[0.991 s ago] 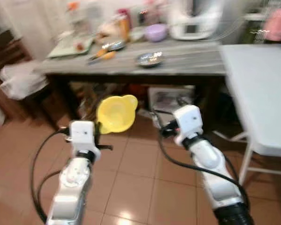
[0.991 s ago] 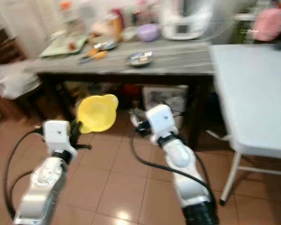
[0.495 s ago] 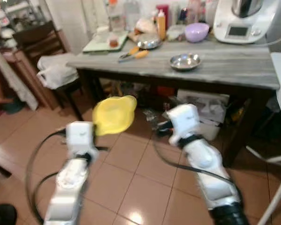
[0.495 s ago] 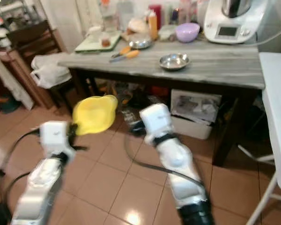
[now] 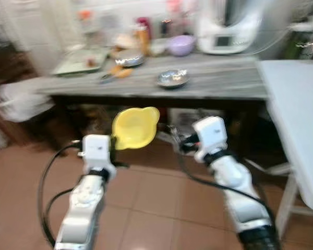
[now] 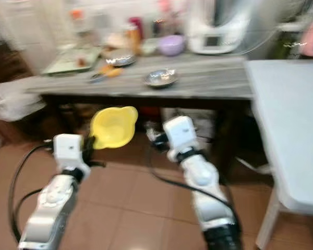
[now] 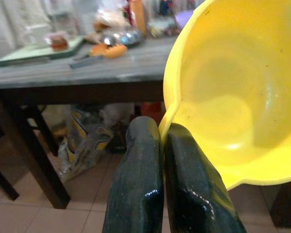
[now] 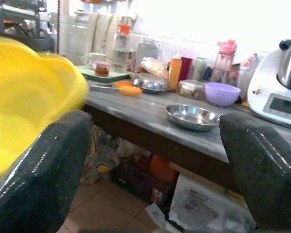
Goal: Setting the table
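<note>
Before the dark wooden table (image 5: pixel 161 86), your two arms reach forward over the tiled floor (image 5: pixel 156 203). Your left gripper (image 7: pixel 157 145) has its fingers pressed together on the rim of a yellow bowl (image 5: pixel 134 127), which it carries in the air in front of the table, above the height of its top, tilted with its hollow toward the head camera. Your right gripper (image 8: pixel 150 160) is raised beside the bowl, nearer the white table (image 5: pixel 297 114); its fingers (image 8: pixel 39 170) stand wide apart and grip nothing. On the wooden table, a small steel dish (image 5: pixel 172 78) sits near the front edge; a purple bowl (image 5: pixel 180 45) and a white kitchen machine (image 5: pixel 227 28) stand toward the back, and a green tray (image 5: pixel 81 59) lies at the end away from the white table. Head views are blurred.
</note>
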`<state>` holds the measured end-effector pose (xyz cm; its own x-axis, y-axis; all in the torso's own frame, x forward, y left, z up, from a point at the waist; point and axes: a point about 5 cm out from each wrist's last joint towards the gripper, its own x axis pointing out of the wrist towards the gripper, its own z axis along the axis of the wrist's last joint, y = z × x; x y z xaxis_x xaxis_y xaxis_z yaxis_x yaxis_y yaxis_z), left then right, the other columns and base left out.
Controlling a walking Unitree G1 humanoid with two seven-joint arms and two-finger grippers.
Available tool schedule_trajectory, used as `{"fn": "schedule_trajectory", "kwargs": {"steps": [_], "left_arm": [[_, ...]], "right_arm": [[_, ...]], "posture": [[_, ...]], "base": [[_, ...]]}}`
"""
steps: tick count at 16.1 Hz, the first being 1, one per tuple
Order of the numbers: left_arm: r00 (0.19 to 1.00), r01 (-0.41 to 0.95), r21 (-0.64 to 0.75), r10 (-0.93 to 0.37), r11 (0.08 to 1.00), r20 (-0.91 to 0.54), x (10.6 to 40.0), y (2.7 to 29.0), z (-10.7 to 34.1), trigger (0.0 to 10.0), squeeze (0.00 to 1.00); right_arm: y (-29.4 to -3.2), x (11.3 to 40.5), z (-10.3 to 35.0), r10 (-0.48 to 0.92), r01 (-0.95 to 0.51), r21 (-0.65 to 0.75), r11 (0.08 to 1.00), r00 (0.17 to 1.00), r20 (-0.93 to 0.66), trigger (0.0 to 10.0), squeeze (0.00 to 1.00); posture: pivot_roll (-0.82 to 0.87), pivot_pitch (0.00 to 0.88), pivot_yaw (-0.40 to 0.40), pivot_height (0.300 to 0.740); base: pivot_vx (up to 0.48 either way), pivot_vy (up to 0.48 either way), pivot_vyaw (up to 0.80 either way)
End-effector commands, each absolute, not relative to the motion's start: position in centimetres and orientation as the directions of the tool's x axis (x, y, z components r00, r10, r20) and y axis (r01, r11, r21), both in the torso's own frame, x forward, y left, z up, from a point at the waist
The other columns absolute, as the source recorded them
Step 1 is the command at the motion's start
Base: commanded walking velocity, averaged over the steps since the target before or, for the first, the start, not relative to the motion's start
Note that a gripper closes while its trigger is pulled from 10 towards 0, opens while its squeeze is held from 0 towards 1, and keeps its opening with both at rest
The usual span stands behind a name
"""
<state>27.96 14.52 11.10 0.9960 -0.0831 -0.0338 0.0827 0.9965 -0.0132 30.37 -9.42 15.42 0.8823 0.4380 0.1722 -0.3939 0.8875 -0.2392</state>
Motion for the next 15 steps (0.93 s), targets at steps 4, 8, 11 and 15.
{"fn": "schedule_trajectory", "kwargs": {"steps": [4, 8, 11, 15], "left_arm": [[0.995, 0.103, -0.005, -0.103, 0.995, -0.012, 28.4, 14.3, 11.6, 10.0, 0.00], [0.996, 0.094, 0.047, -0.094, 0.994, -0.004, 27.6, 15.9, 11.6, 10.0, 0.00], [0.997, 0.071, 0.096, -0.068, 0.993, -0.039, 25.4, 18.1, 10.3, 10.0, 0.00], [0.992, 0.082, 0.174, -0.064, 0.981, -0.108, 21.3, 19.7, 8.4, 10.0, 0.00]], "right_arm": [[-9.5, 30.4, 16.0, 0.444, -0.397, -0.241, 0.886, 0.875, 0.193, 10.0, 0.00], [-10.8, 30.1, 14.5, 0.390, -0.350, -0.232, 0.907, 0.908, 0.152, 10.0, 0.00], [-12.7, 29.0, 12.9, 0.332, -0.306, -0.211, 0.928, 0.938, 0.097, 10.0, 0.00], [-16.2, 27.0, 10.8, 0.195, -0.192, -0.162, 0.968, 0.981, 0.003, 10.0, 0.00]], "posture": [[-0.21, 0.000, 0.130, 0.740], [-0.20, 0.000, 0.129, 0.740], [-0.20, 0.000, 0.114, 0.740], [-0.20, 0.000, 0.090, 0.740]], "base": [[0.268, 0.000, 0.00], [0.264, 0.000, 0.00], [0.000, 0.000, 0.00], [0.000, 0.000, 0.00]]}}
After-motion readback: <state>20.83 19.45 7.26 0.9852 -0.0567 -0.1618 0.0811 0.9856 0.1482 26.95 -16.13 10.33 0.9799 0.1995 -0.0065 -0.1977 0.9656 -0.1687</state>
